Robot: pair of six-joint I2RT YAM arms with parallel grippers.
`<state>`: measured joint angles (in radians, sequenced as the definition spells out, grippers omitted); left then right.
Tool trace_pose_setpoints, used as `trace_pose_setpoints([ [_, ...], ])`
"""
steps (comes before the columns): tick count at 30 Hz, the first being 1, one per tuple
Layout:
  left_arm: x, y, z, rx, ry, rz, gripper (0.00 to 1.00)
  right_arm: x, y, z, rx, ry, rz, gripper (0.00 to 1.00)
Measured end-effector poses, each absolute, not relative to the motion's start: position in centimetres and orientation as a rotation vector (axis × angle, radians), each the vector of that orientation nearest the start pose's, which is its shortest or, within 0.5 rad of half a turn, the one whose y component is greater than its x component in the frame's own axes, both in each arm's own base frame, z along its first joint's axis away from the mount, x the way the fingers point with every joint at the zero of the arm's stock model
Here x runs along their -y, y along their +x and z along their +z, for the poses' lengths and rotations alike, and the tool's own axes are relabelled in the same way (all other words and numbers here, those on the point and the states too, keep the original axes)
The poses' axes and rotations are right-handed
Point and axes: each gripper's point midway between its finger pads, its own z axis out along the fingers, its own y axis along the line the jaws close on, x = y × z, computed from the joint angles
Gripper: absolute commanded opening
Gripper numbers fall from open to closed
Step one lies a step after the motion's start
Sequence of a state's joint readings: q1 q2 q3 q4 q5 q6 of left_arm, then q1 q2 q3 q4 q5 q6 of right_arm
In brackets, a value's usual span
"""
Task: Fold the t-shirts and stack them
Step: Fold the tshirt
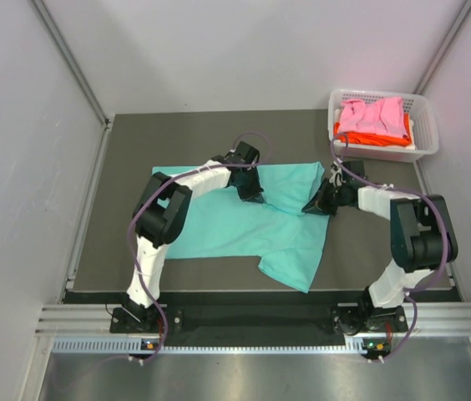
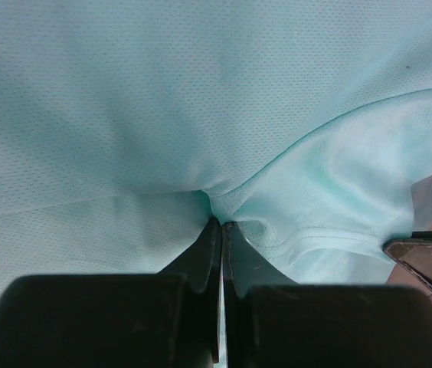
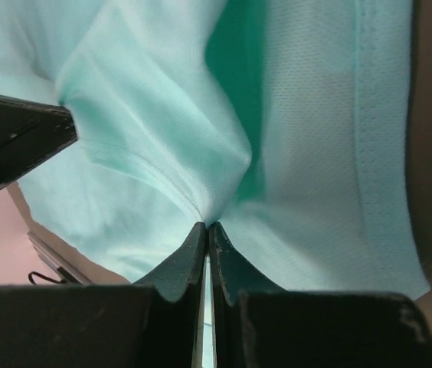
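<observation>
- The teal t-shirt [image 1: 244,221] lies spread on the dark table [image 1: 119,167], between the two arms. Its long axis runs roughly left to right across the top view.
- One corner of the cloth droops toward the near table edge, right of centre; the rest lies mostly flat.
- The left gripper [image 2: 221,224] is closed on a pinch of teal cloth; both fingers meet with fabric bunched at the tips. In the top view it sits at the shirt's far edge, just right of centre.
- The right gripper [image 3: 206,225] is likewise clamped on a fold of the same shirt, at its far right edge. A hem seam runs beside the pinch in the right wrist view.
- The pink t-shirt [image 1: 373,114] lies on the orange t-shirt [image 1: 369,138] in the white basket [image 1: 423,125] at the far right corner, well apart from the work.
- Judged step: carrying the far edge over to make a fold.
- Move both grippers at equal height and equal pace, so the held edge stays taut and straight.
- Keep the fold line parallel to the long axis; unequal travel will skew it.
- Release only once the carried edge rests flat on the lower layer.
</observation>
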<state>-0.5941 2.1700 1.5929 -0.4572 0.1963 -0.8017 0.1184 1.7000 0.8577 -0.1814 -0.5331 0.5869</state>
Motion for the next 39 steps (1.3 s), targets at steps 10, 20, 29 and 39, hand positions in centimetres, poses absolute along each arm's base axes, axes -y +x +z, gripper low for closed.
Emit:
trace_pose_setpoints([
  [10,32.4,38.6,2.6,-2.771,-0.170,-0.688,0.19,-16.1,30.3,2.1,-2.613,0.558,1.025,0.15],
  [20,29.7,38.3,4.5,-2.775,-0.037,-0.633,0.28,-13.7,33.4,6.6,-2.504,0.459,0.903,0.39],
  [29,19.8,42.8,8.7,-2.632,-0.202,-0.638,0.22,-12.2,43.9,11.4,-2.337,0.284,0.650,0.08],
  [39,5.2,46.1,4.4,-2.604,-0.558,-0.492,0.20,-13.4,49.4,6.0,-2.407,0.157,0.413,0.00],
])
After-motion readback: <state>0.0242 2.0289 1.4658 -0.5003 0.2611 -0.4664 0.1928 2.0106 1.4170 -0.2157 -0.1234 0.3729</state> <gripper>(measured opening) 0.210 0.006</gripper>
